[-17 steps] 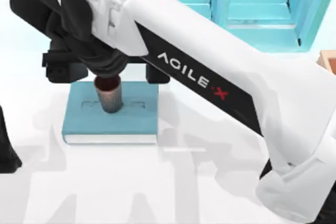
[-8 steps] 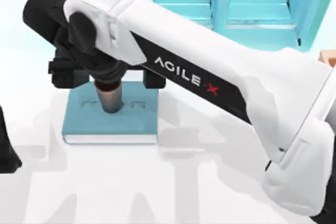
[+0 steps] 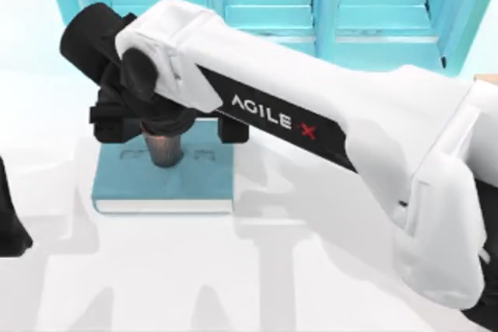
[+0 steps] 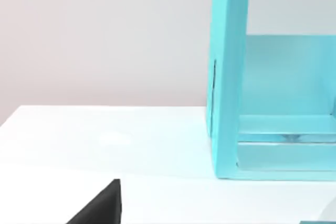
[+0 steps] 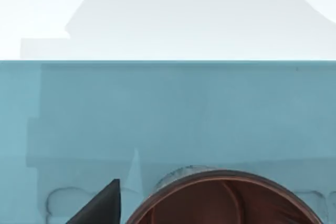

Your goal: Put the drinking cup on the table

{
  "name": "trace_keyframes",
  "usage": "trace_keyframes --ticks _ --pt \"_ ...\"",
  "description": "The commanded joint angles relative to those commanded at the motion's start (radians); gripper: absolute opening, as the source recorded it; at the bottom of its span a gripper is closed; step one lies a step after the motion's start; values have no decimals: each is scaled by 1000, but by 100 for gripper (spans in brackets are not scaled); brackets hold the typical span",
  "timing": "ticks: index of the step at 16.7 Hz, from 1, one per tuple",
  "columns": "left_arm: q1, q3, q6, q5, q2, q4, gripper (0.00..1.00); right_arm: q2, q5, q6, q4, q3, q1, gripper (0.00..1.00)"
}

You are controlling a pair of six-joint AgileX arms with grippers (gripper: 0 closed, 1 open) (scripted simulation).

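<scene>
Cup [image 3: 164, 148] stands upright on the teal book [image 3: 194, 180] (top-view left of table [image 3: 233, 285]). Our right gripper [image 3: 159, 126] sits directly above it; jaw state we cannot tell. Left arm parked.

Readable in the top view: "AGILE X" in white capitals with a red X, printed along the black side panel of the right arm [image 3: 272, 118]. Embossed marks on the cover of the teal book [image 3: 163, 180], too faint to read. Nothing legible in either wrist view.
</scene>
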Motion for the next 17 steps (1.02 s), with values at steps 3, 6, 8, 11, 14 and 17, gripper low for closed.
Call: trace_keyframes --ticks 3,6,8,11,14,17 --pt "0 0 0 0 0 0 100 0 0 0 0 0 0 92" --pt "0 0 0 0 0 0 100 0 0 0 0 0 0 70" --pt "0 0 0 0 0 0 100 0 0 0 0 0 0 55" --pt "0 0 0 0 0 0 100 0 0 0 0 0 0 32" --pt "0 0 0 0 0 0 100 0 0 0 0 0 0 10" --pt "0 0 0 0 0 0 100 0 0 0 0 0 0 0"
